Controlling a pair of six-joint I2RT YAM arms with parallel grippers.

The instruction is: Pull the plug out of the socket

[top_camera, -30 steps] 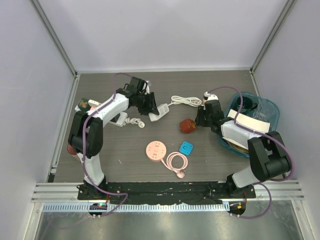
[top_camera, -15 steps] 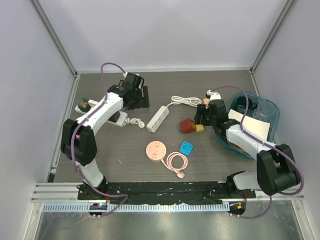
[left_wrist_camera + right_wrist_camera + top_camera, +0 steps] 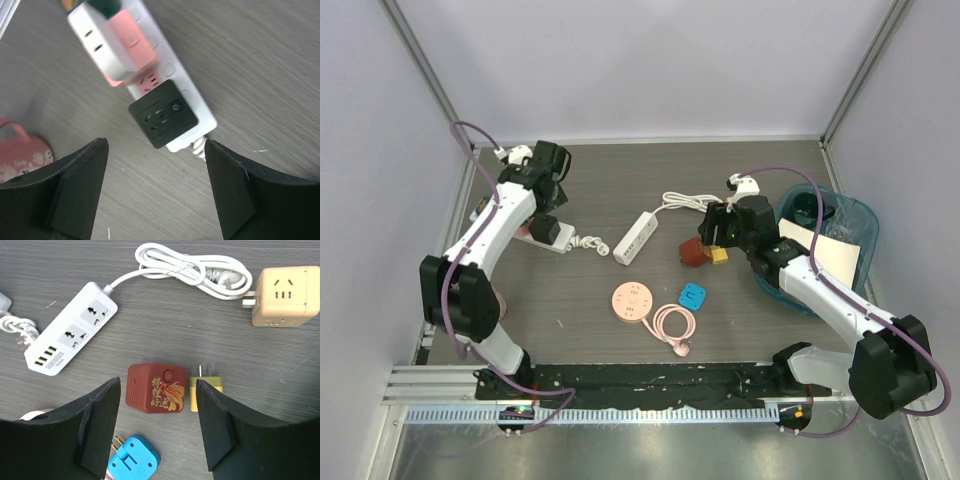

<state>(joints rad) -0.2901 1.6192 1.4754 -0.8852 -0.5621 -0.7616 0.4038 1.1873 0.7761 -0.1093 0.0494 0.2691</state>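
The right gripper (image 3: 157, 382) hangs with its jaws wide over the red cube socket (image 3: 155, 390), right of the table's (image 3: 620, 180) middle. The yellow plug (image 3: 205, 394) lies unplugged just right of that cube. At the far left, the left gripper (image 3: 156, 144), also spread wide and empty, hovers above a white power strip (image 3: 197, 107) carrying a black adapter (image 3: 162, 114).

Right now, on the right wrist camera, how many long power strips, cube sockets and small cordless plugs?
Long power strips: 1, white plastic strip
Cube sockets: 2, dark red cube, beige cube
Small cordless plugs: 2, yellow plug, blue plug
Total: 5
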